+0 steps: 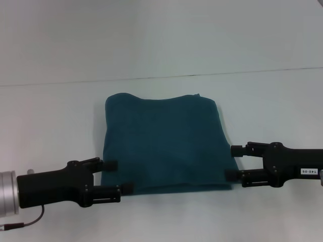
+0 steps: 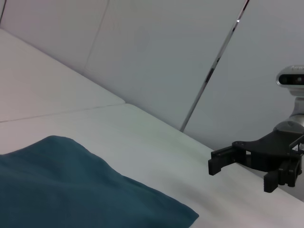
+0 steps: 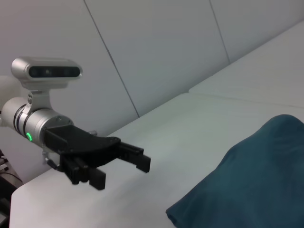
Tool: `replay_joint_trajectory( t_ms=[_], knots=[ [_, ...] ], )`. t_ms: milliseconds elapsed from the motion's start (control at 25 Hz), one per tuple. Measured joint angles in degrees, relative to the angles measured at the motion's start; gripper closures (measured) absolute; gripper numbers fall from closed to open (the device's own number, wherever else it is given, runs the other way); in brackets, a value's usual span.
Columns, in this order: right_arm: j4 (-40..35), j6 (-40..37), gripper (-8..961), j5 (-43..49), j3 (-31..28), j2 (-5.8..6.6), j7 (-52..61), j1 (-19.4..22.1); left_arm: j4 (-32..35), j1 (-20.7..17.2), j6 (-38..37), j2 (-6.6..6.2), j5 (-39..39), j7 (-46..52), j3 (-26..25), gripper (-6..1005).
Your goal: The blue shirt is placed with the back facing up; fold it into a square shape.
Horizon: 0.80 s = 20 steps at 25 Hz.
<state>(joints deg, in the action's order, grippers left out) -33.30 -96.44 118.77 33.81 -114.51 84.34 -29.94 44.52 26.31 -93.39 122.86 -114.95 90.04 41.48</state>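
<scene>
blue shirt (image 1: 164,143): folded square on table (image 1: 50,126) | left claw (image 1: 121,176): apart, beside | right claw (image 1: 233,162): apart, beside

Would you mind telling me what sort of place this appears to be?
Probably a robot test bench, not a home: a bare white table against plain white wall panels, holding only the folded blue shirt, flanked by the open left pincer and right pincer.

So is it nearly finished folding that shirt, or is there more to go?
It looks nearly done. The blue shirt already lies as a compact, roughly square bundle on the table. The left gripper and right gripper sit open at its near corners, holding nothing. Perhaps only pulling away remains.
</scene>
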Motion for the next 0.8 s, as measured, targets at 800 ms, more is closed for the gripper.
replay_joint_trajectory(
  t_ms=[800],
  knots=[
    [-0.1,0.7,25,0.4,0.6,-0.04,0.2,-0.3,0.0,0.0,-0.1,0.1,-0.7,0.0,0.4,108]
  ],
)
